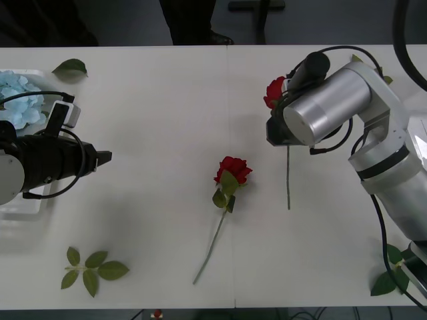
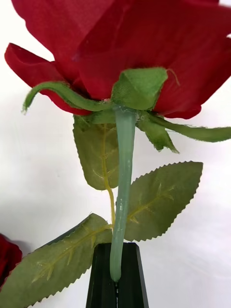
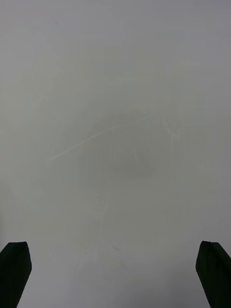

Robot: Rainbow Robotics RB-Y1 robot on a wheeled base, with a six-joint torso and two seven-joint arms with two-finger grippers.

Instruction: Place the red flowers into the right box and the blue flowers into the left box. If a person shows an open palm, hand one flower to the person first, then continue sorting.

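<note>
The right gripper (image 2: pixel 117 281) was clamped on the thin green stem of an artificial red rose (image 1: pixel 274 91), held at two o'clock over the white table (image 1: pixel 167 100). Light and floppy, it seemed best gripped below the leaves. The left gripper (image 3: pixel 115 274) hung spread at nine o'clock.

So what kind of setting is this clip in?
Probably an indoor lab: a plain white table with artificial roses and leaf sprigs, a dark floor, and a person's legs beyond.
</note>
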